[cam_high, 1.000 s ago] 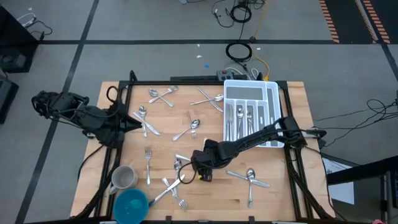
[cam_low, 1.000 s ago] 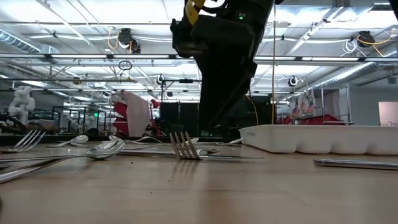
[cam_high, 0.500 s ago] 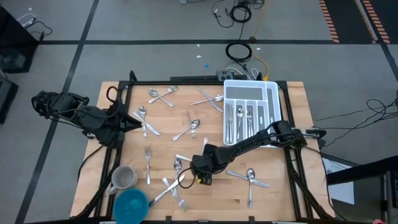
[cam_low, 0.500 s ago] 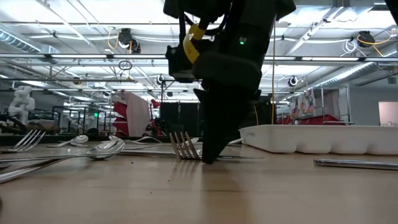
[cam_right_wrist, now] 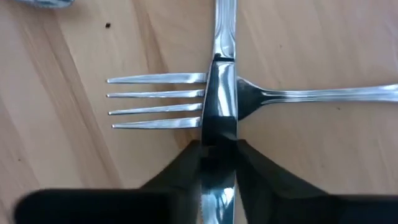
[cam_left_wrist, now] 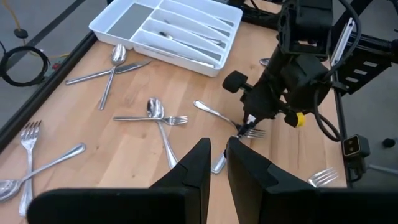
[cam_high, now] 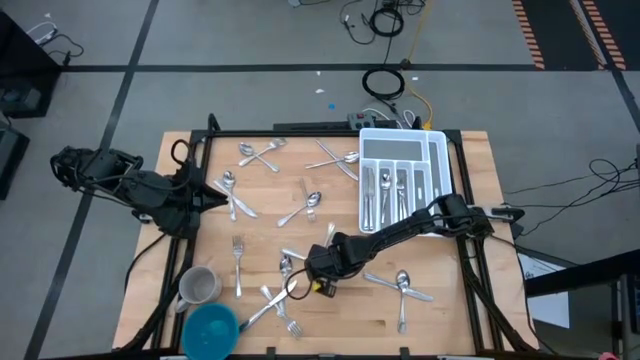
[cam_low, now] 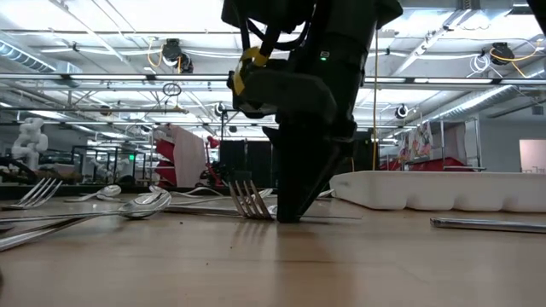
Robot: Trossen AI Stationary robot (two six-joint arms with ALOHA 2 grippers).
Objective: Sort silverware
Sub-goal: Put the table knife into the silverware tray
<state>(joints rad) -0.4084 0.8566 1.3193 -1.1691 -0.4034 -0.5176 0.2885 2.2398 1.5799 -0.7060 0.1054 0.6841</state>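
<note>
Right gripper (cam_high: 322, 268): pressing down near the table's (cam_high: 460, 310) middle; fingers (cam_right_wrist: 249, 163) pinching a knife (cam_right_wrist: 219, 130)
Knife: lying across a fork (cam_right_wrist: 180, 102) on the wood
Left gripper (cam_left_wrist: 214, 163): waiting at the left edge; fingers nearly together, holding nothing

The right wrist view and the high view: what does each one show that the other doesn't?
Only the right wrist view shows the right claw pinching a knife that lies across a fork.

Only the high view shows the white tray, grey mug, blue bowl and the waiting left claw.

Both show the wooden table and the right claw down at the cutlery.
</note>
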